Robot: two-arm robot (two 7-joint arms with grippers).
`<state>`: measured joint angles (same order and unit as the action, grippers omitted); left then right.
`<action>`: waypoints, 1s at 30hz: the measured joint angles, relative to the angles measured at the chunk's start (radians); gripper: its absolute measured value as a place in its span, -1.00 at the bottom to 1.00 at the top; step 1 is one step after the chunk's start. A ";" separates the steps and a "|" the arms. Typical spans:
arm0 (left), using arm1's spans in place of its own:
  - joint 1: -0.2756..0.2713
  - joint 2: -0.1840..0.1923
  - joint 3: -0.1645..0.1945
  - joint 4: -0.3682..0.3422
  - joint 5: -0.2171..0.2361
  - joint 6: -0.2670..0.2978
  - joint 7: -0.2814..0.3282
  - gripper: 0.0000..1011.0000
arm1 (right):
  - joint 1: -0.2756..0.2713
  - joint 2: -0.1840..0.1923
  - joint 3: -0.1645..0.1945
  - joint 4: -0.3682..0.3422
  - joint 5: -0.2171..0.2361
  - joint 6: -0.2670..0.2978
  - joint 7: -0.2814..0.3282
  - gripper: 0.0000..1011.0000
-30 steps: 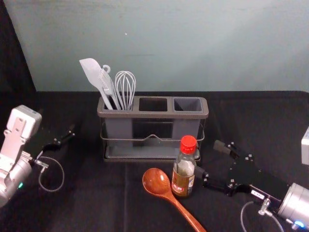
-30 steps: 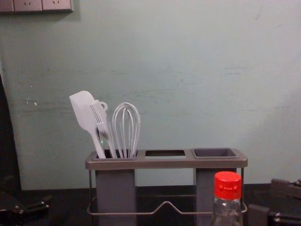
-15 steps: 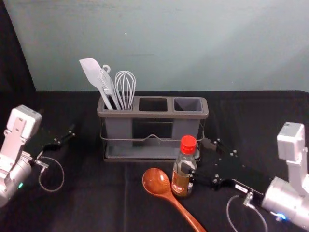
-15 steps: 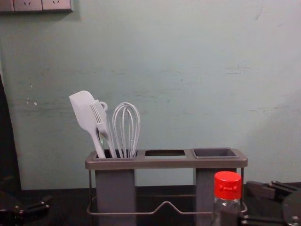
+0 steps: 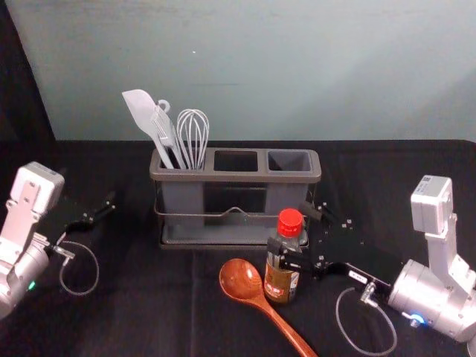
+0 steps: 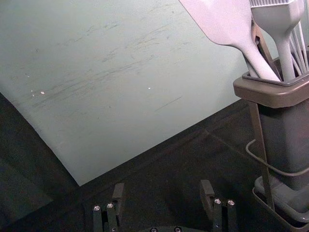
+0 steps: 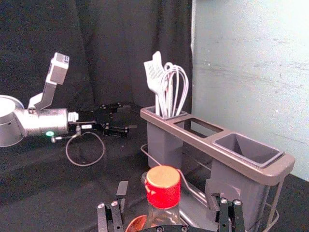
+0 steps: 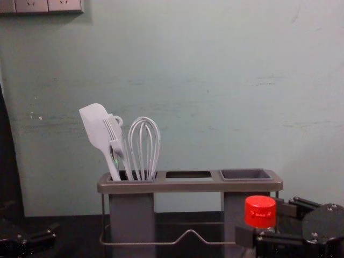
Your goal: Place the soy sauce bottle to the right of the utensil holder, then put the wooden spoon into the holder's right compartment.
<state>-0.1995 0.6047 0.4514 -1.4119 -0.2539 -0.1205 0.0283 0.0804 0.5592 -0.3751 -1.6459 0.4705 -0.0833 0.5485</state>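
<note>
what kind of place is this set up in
Probably a robot test bench dressed as a kitchen corner, rather than a real kitchen: a utensil holder and a soy sauce bottle stand on a black-draped table, with robot arms reaching in from both sides.

The utensil holder (image 5: 236,177) is coloured grey and brown. In front of it, the soy sauce bottle (image 5: 277,284) is capped in red and labelled golden-brown; the wooden spoon (image 5: 242,280) is toned reddish-brown. Behind it, the wall (image 5: 260,67) is tinted grey-green.
</note>
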 joint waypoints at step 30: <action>0.000 0.000 0.000 0.000 0.000 0.000 0.000 1.00 | 0.033 -0.023 -0.020 0.010 -0.013 0.001 0.004 0.97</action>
<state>-0.1995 0.6047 0.4514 -1.4120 -0.2539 -0.1206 0.0283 0.1139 0.5363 -0.3947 -1.6355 0.4575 -0.0827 0.5521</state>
